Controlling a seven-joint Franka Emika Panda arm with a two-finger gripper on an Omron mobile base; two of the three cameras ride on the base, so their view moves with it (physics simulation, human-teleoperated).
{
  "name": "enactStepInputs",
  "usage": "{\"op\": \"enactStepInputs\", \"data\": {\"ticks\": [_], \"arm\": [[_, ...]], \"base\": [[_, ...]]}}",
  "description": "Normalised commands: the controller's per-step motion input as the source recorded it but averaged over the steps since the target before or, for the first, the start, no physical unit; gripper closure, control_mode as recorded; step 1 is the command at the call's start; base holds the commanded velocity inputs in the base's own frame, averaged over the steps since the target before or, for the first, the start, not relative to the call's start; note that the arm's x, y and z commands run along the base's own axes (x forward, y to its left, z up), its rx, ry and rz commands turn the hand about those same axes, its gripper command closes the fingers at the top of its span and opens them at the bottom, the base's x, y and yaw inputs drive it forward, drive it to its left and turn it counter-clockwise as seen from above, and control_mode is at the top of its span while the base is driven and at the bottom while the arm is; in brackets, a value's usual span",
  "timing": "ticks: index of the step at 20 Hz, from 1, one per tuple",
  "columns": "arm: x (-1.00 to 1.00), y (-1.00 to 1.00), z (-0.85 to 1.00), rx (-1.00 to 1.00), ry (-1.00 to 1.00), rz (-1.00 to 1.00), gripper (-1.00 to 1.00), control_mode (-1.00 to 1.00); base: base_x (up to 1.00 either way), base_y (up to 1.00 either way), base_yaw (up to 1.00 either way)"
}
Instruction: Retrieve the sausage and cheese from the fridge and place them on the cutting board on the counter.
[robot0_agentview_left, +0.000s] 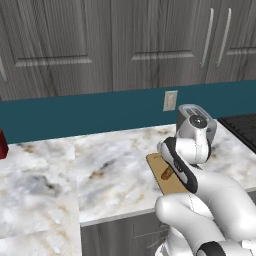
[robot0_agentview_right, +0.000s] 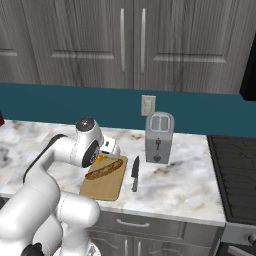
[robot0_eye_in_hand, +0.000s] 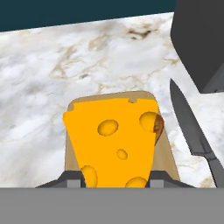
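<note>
Cheese (robot0_eye_in_hand: 116, 140) is sitting gripped between partly closed fingers (robot0_eye_in_hand: 72, 183), seemingly hovering over the cutting board (robot0_agentview_right: 107, 186), sausage (robot0_agentview_right: 104, 169) lying there, on the marble counter (robot0_agentview_right: 175, 185) beneath dark cabinets (robot0_agentview_right: 150, 40).

The arm (robot0_agentview_left: 200, 200) is glossy white, built of rounded, bulbous segments. Dark grey-black bands ring its joints, and a grey round cap (robot0_agentview_right: 85, 123) with a small centre dot tops one joint.

The white-and-grey veined marble counter (robot0_agentview_right: 190, 185) carries a thin rectangular light tan wooden cutting board (robot0_agentview_right: 106, 187) near its front edge. Just right of the board lies a dark-handled kitchen knife (robot0_agentview_right: 135, 175), blade pointing toward the wall. Behind the knife stands an upright silver two-slot toaster (robot0_agentview_right: 159, 137). A dark red object (robot0_agentview_left: 2, 145) sits at the far left, too cropped to identify.
</note>
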Motion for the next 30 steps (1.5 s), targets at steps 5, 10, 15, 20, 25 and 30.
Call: {"op": "enactStepInputs", "data": {"ticks": [5, 10, 15, 20, 25, 30], "arm": [[0.0, 0.0, 0.0, 0.0, 0.0, 0.0, 1.0, 1.0], [0.0, 0.0, 0.0, 0.0, 0.0, 0.0, 1.0, -1.0], [0.0, 0.0, 0.0, 0.0, 0.0, 0.0, 1.0, -1.0], [0.0, 0.0, 0.0, 0.0, 0.0, 0.0, 1.0, -1.0], [0.18, 0.05, -0.16, 0.0, 0.03, -0.07, 1.0, -1.0], [0.4, 0.38, -0.23, -0.02, 0.02, -0.31, 1.0, -1.0]], "base": [[0.0, 0.0, 0.0], [0.0, 0.0, 0.0], [0.0, 0.0, 0.0], [0.0, 0.0, 0.0], [0.0, 0.0, 0.0], [0.0, 0.0, 0.0]]}}
